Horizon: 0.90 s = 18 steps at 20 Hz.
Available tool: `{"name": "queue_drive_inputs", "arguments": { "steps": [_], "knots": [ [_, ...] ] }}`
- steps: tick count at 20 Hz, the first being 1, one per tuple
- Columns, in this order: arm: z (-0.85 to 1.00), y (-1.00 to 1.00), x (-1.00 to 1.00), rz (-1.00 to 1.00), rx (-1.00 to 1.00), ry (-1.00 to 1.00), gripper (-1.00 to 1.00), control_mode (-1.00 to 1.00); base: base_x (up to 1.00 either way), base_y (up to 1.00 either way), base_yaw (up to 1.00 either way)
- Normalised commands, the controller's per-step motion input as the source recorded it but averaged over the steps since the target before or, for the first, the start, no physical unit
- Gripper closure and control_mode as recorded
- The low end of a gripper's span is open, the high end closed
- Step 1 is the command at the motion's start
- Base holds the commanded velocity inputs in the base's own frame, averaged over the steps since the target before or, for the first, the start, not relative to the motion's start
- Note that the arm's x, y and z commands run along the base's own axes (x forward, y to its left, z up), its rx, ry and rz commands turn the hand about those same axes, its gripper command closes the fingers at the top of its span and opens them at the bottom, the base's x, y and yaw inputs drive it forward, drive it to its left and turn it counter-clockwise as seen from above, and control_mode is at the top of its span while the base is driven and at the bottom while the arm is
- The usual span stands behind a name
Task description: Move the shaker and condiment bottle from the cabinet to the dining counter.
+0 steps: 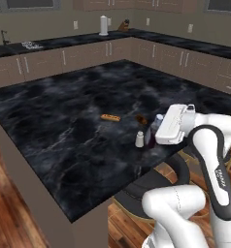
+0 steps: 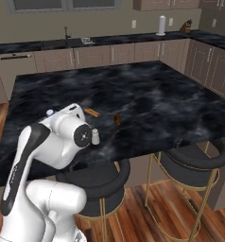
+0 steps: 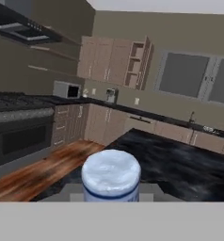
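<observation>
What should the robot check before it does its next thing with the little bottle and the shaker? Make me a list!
1. Shaker upright on the dining counter: ok, it stands near the counter's front edge.
2. Condiment bottle over the counter: ok, it is in the gripper, with its cap close under the hand camera.
3. Bottle base resting on the marble: cannot tell, the hand hides it.
4. Gripper open or shut: cannot tell, the fingers are hidden.
5. Room around the bottle: ok, the small brown items lie apart, further in.
6. Cabinet door: open, its shelves show.
</observation>
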Motion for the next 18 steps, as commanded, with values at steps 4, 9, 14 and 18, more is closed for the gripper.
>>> {"name": "queue_drive_inputs", "arguments": {
  "steps": [4, 9, 14, 18],
  "knots": [
    [-0.42, -0.05, 0.41, 0.21, 0.0, 0.01, 1.0, -1.0, 0.0, 0.0, 0.0],
    [-0.37, -0.01, 0.55, 0.23, 0.02, 0.14, 1.0, -1.0, 0.0, 0.0, 0.0],
    [-0.34, 0.0, 0.53, 0.19, 0.0, 0.12, 1.0, -1.0, 0.0, 0.0, 0.0],
    [-0.36, 0.0, 0.45, 0.05, 0.0, 0.05, 1.0, -1.0, 0.0, 0.0, 0.0]
  ]
}}
